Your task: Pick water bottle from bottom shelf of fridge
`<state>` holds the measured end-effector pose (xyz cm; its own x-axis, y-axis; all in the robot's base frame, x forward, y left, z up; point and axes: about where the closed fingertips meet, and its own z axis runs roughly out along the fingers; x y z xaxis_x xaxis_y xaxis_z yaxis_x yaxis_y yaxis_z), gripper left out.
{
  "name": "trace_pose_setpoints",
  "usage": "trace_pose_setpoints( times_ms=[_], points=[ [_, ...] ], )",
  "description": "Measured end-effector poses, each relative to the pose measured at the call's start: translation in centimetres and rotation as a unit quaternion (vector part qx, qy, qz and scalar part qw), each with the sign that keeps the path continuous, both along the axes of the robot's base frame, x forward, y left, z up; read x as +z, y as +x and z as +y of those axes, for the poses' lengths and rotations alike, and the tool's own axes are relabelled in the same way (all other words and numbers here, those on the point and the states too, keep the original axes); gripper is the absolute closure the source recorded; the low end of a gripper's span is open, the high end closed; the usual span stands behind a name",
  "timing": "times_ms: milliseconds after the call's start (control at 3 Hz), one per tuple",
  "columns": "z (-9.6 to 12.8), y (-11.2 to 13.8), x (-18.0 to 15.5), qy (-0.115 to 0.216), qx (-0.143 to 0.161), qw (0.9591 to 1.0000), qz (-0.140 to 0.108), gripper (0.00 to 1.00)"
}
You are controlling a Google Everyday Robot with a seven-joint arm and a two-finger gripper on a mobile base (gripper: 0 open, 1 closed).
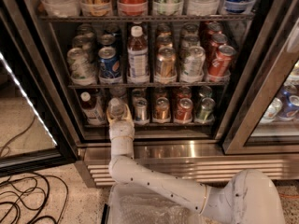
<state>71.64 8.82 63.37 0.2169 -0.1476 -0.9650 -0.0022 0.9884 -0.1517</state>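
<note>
The fridge (196, 149) stands open in front of me, with dark wire racks of drinks. The water bottle (116, 108), clear with a white cap, stands at the front left of the bottom shelf (161, 124). My gripper (118, 120) reaches up from the white arm to the shelf's front rail. It is shut on the water bottle's lower part, with one tan finger on each side. The bottle is upright. Its label is hidden behind the fingers.
A white-capped bottle of dark reddish drink (89, 107) stands just left of the water bottle, short cans (161, 109) to its right. A taller amber bottle (137, 56) is on the rack above. The glass door frame (254, 101) is at right, and black cables (28, 197) lie on the floor at left.
</note>
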Motion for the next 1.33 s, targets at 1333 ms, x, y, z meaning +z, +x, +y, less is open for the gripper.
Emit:
trace_pose_setpoints(
  times_ms=[1333],
  points=[
    [-1.3, -21.9, 13.6, -0.055, 0.128, 0.9860, -0.091, 1.00]
  ],
)
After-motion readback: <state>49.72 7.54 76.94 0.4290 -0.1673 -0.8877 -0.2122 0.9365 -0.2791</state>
